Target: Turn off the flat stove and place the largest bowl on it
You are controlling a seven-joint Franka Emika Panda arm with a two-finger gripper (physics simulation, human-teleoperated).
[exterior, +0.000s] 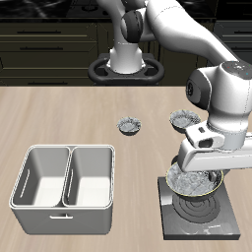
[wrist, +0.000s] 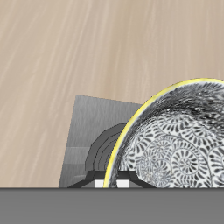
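The flat stove (exterior: pixel 202 212) lies at the table's front edge, a dark-grey square plate whose coil rings look dark, not red. Just beside it, also near the front edge, stands a white bin (exterior: pixel 65 187) with 2 compartments.

The largest bowl (exterior: pixel 194 181) hangs directly over the stove, its speckled grey-white wall and yellowish rim showing under the gripper (exterior: pixel 200 163). In the exterior view the bowl seems to sit low over the coils, but whether it touches the plate cannot be told. The gripper is clamped on the bowl's rim from above, with the white arm rising behind it.

In the wrist view the bowl (wrist: pixel 179 140) fills much of the picture, showing a swirled black-and-white pattern inside and a thin yellow rim. The stove (wrist: pixel 92 131) shows past the bowl as a grey square with dark rings, lying on the pale wooden table (wrist: pixel 79 44). The stove's knob cannot be made out in either view.

Farther back on the table sit 2 more bowls, well apart from the stove: a small bowl (exterior: pixel 130 125) near the middle and a mid-sized bowl (exterior: pixel 182 120) closer to the arm.
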